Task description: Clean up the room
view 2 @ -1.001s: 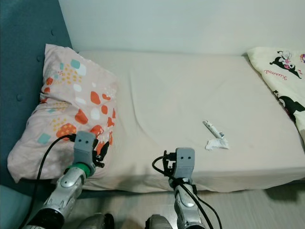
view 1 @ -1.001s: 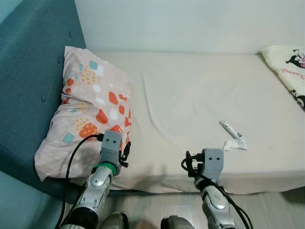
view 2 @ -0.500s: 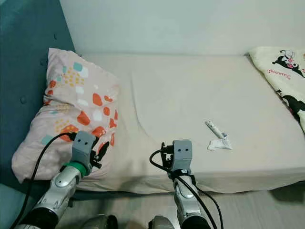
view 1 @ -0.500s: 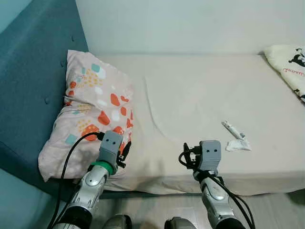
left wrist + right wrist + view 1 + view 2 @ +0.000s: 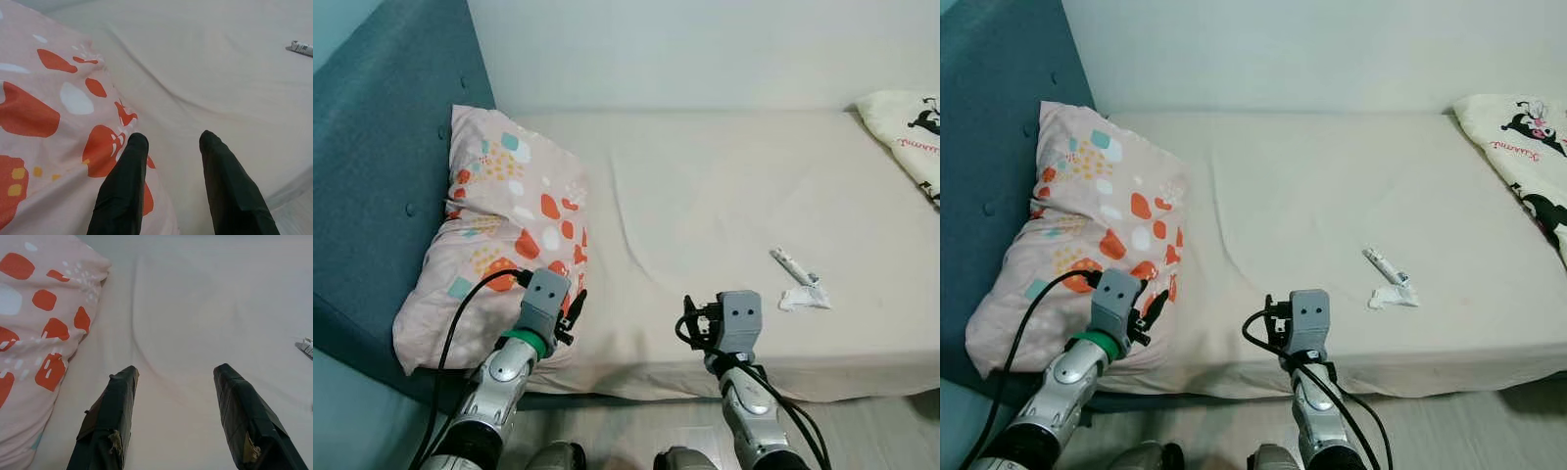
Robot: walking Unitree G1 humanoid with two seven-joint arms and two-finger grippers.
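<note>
Two open grippers hover empty at the bed's (image 5: 724, 196) near edge: left gripper (image 5: 171, 142) over the patterned pillow's (image 5: 499, 225) corner, right gripper (image 5: 173, 377) facing bare sheet, the small tube (image 5: 790, 264) and crumpled wrapper (image 5: 803, 297) lying uncollected, well right.

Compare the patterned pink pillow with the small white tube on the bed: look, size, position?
The pink pillow with orange and teal patches is large, soft and puffy; the small white tube is thin and far smaller.
The pillow leans against the teal headboard at the robot's left; the tube lies flat toward the right, next to a crumpled white scrap.
The left gripper hovers at the pillow's edge; the tube lies well to the right of it.
Both rest on the beige mattress.
</note>
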